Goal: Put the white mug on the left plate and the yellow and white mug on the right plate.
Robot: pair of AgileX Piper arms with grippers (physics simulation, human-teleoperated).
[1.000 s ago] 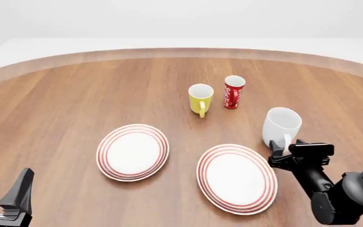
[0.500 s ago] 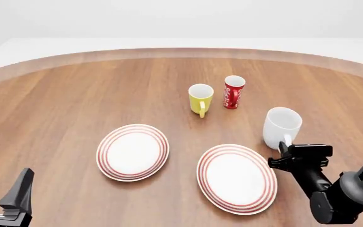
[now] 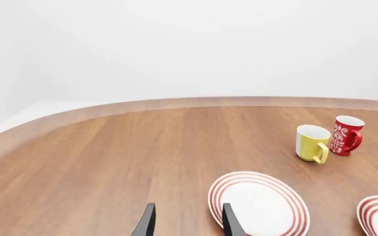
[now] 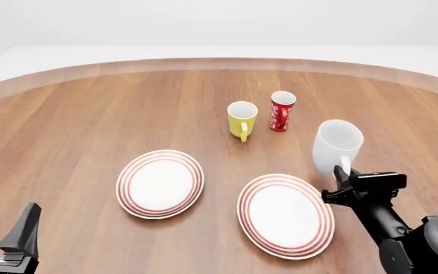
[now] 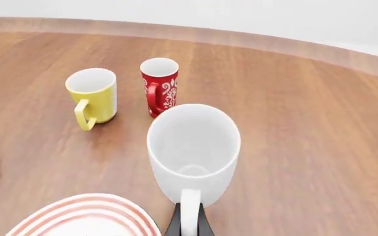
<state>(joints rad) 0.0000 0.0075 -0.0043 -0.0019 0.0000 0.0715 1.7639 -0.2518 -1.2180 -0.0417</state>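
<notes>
The white mug [image 4: 337, 145] was gripped by its handle in the closed right gripper [image 4: 344, 181], tilted, just beside the right plate [image 4: 286, 216]. The left gripper [image 3: 185, 223] was held spread apart near the left plate [image 4: 159, 183].

Red cup [image 5: 160, 84] bears white, seemingly floral, scrollwork.

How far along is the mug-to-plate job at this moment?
Nothing is placed: the left plate and the right plate are both bare. In hand: the right gripper has its jaws shut on the white mug by its handle, and the mug looks tilted, apparently lifting. Left to do: carry it to the left plate, then move the yellow and white mug, untouched beside the red cup. The left gripper waits open.
</notes>
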